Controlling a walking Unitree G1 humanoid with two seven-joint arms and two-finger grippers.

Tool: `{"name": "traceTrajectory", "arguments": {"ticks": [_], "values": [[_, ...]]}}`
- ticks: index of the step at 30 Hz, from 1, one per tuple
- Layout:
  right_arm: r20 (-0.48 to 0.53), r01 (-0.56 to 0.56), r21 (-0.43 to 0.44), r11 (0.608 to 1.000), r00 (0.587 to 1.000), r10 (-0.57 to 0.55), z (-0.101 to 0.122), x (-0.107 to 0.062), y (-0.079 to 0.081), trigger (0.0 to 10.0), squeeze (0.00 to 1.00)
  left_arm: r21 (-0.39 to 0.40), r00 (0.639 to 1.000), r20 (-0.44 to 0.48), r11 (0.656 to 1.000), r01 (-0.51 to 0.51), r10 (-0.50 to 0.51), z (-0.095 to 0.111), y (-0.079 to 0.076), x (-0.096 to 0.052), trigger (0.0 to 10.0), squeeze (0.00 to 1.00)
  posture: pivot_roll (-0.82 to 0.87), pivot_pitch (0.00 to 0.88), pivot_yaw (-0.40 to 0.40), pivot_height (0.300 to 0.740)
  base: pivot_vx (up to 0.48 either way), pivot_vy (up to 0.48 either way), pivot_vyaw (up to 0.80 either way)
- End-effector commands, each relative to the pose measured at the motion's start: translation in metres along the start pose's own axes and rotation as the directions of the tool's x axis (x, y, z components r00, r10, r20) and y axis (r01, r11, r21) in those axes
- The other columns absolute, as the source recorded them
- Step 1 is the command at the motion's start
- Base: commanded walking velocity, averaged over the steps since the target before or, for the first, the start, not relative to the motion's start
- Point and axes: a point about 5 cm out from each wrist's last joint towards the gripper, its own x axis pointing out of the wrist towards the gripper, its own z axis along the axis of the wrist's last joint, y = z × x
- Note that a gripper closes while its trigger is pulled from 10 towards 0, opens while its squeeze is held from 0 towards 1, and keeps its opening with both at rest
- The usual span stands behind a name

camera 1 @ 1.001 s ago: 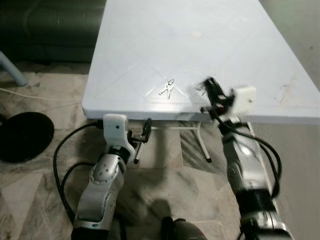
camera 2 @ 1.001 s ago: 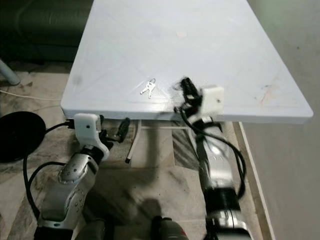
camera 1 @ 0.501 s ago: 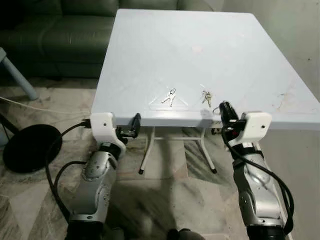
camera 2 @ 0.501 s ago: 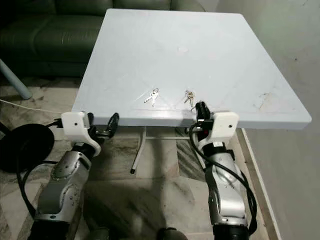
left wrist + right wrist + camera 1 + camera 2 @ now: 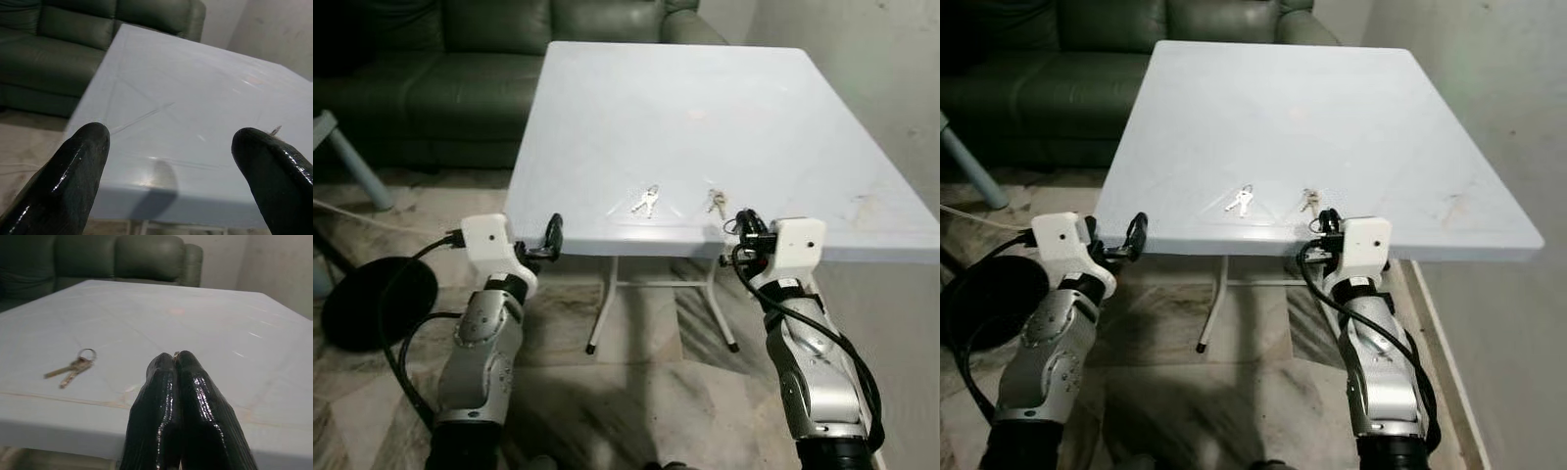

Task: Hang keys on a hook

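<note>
2 sets of keys lie near the front edge of the white table (image 5: 724, 108). The right keys (image 5: 716, 202) sit just past the right gripper (image 5: 745, 223), whose fingers are pressed together. The left keys (image 5: 645, 201) lie farther off. The left gripper (image 5: 551, 233) is spread wide.

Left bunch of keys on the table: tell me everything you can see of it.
The left bunch of keys looks like two small silver metal keys on a ring, lying flat on the white table near its front edge. The ring end points away from the robot and the blades fan back toward it. Only the table touches it; the second bunch lies apart on its right, just ahead of the right gripper.
</note>
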Motion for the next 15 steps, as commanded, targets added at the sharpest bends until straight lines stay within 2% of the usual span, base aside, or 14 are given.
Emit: {"name": "traceTrajectory", "arguments": {"ticks": [1, 9, 15], "values": [[-0.001, -0.002, -0.013, 1.0, 1.0, 0.002, 0.002, 0.002, 0.002, 10.0, 0.0, -0.006, 1.0, -0.01, 1.0, -0.008, 0.008, -0.005, 0.002, -0.001, 10.0, 0.0, 0.02, 0.058, -0.045, 0.74, 0.0, 0.0, -0.75], [0.011, -0.034, -0.021, 0.999, 0.999, 0.034, 0.007, 0.01, 0.008, 10.0, 0.0, 0.001, 1.0, 0.021, 1.0, 0.006, -0.006, 0.004, -0.003, 0.011, 10.0, 0.0, 0.03, 0.028, -0.048, 0.74, 0.0, 0.0, -0.75], [0.011, -0.025, -0.019, 1.0, 1.0, 0.025, 0.007, 0.011, 0.007, 10.0, 0.0, 0.008, 1.0, 0.02, 1.0, -0.004, 0.004, 0.003, 0.0, 0.011, 10.0, 0.0, 0.03, 0.028, -0.046, 0.74, 0.0, 0.0, -0.75]]}}
